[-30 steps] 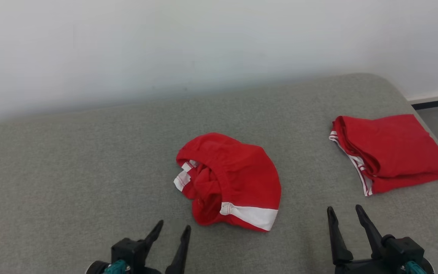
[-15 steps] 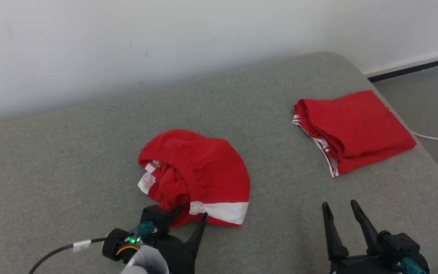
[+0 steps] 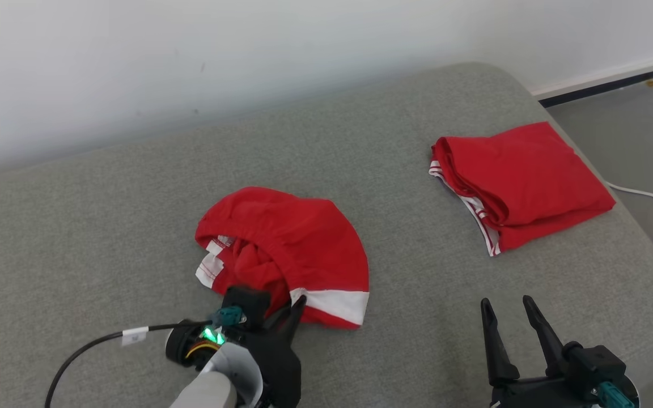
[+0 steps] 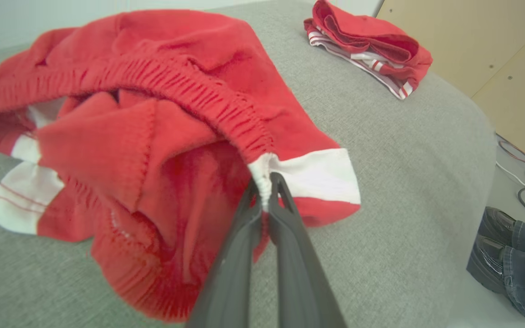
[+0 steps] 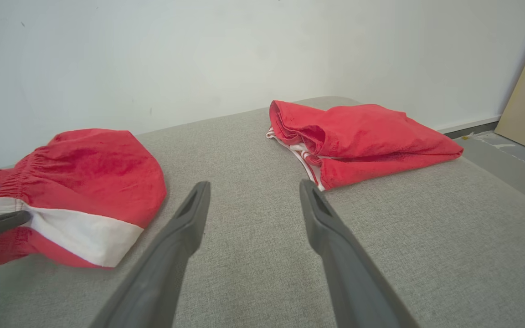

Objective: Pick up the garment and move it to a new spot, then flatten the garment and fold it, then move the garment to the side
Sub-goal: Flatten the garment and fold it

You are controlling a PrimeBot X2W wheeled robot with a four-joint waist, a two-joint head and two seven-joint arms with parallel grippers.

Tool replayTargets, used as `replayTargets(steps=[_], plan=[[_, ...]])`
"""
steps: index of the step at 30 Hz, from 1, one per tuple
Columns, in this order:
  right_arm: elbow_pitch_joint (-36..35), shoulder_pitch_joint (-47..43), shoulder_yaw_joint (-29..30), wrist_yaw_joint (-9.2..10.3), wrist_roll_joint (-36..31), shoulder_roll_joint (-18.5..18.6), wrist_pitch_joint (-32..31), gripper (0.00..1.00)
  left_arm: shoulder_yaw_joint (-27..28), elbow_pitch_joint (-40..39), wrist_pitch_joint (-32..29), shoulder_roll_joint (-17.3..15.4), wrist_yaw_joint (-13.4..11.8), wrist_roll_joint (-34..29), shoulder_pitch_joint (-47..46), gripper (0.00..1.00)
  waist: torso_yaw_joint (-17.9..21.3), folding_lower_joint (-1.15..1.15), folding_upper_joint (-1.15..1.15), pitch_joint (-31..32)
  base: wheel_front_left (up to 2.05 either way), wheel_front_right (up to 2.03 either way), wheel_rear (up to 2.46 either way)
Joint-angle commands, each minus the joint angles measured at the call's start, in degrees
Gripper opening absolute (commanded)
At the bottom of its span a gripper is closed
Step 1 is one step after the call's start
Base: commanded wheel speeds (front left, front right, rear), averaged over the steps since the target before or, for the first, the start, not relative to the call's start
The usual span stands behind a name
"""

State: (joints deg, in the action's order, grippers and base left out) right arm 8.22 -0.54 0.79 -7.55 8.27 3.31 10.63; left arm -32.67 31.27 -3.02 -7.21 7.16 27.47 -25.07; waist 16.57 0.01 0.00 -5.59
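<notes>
Crumpled red garment [image 3: 298,243] mid gray cushion [image 3: 105,226], left gripper [image 4: 266,180] pinched tight on its near elastic edge, right gripper [image 3: 506,303] fingers apart at near right, folded red cloth [image 3: 530,175] far right

Matt cloth garment [image 3: 298,249] (rough woven cushion [image 3: 105,226])

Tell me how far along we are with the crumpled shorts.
Early. A folded pair lies at the right end of the cushion, looking done. In hand: the left end effector is shut on the waistband of the crumpled shorts, not yet lifted. The right end effector hovers open. Moving, flattening, folding and setting aside are left.
</notes>
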Motion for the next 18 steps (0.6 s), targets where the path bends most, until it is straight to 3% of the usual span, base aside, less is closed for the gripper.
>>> replayTargets(steps=[1, 8, 18], plan=[[0.06, 0.51, 0.06, 0.15, 0.39, -0.21, 0.33, 1.00, -0.23, -0.41, 0.50, 0.10, 0.40, 0.39, -0.89, 0.00, -0.34, -0.01, 0.00, -0.05, 0.00, 0.00, 0.00], [0.24, 0.88, 0.42, 0.15, 0.17, -0.32, 0.55, 1.00, -4.44, -6.48, 2.54, 1.03, 0.30, 4.24, -6.66, 0.00, -2.24, -0.01, 0.00, -0.16, 0.00, 0.00, 0.00], [0.69, 1.41, -0.17, 0.15, 0.04, -0.41, 0.59, 1.00, -10.82, -13.87, 8.11, 3.55, 0.30, 10.98, -21.68, 0.00, -4.12, -0.01, 0.00, 0.32, 0.00, 0.00, 0.00]])
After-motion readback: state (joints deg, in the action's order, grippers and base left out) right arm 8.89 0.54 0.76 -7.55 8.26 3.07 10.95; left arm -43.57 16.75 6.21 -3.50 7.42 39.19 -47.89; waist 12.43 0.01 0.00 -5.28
